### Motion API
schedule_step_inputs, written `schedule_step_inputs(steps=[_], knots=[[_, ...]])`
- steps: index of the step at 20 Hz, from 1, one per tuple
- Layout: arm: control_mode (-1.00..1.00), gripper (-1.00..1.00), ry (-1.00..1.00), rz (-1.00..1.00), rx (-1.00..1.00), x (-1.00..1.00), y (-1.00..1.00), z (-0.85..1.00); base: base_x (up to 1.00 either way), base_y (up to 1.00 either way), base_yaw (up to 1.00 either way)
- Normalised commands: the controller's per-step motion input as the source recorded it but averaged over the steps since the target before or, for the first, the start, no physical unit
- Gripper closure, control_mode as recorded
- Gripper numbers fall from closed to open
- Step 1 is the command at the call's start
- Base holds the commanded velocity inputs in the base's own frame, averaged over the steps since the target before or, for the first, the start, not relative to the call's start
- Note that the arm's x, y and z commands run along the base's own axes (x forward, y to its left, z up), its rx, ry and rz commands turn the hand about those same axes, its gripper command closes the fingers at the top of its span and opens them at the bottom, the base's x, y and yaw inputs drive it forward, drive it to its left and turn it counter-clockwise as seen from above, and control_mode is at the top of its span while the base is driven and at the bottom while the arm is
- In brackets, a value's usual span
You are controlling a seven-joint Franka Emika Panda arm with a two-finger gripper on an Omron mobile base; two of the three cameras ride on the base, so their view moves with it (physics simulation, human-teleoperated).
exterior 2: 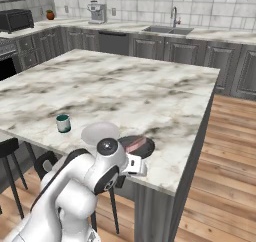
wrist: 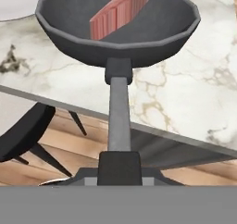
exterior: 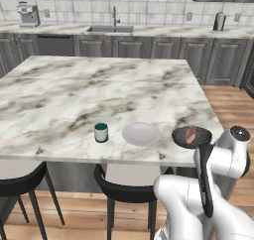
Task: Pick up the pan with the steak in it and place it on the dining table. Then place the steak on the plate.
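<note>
One gripper (wrist: 119, 170) is pinching the end of the pan's long handle, its fingers pressed together on it.

Two things are riding with it: the pan (wrist: 118, 28) is sitting over the near right corner of the dining table (exterior: 99, 95), its handle reaching back past the table edge toward the arm, and the steak (wrist: 121, 11) is lying tilted inside it, leaning toward the far wall. Whether the pan's bottom is touching the marble or hovering just above it, I cannot tell. Just beside the pan, to its left in the left base view, the plate (exterior: 141, 134) is resting on the marble, and the teal cup (exterior: 101, 132) is standing upright a little farther left. Black stools (exterior: 124, 192) are standing under the table's near edge.
</note>
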Motion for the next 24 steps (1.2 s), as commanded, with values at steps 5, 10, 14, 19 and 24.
schedule_step_inputs(steps=[5,10,14,19,24], knots=[[-1.00,1.00,0.00,0.01,0.00,0.61,0.00,-0.29,0.00,0.00,0.00],[-1.00,1.00,0.00,0.04,0.00,0.56,0.00,-0.24,0.00,0.00,0.00],[-1.00,1.00,0.00,0.00,-0.02,0.10,0.00,-0.07,0.00,0.00,0.00],[-1.00,1.00,0.00,0.00,-0.06,0.00,0.00,-0.09,0.00,0.00,0.00],[-1.00,1.00,0.00,0.00,-0.09,0.00,0.00,-0.25,0.00,0.00,0.00]])
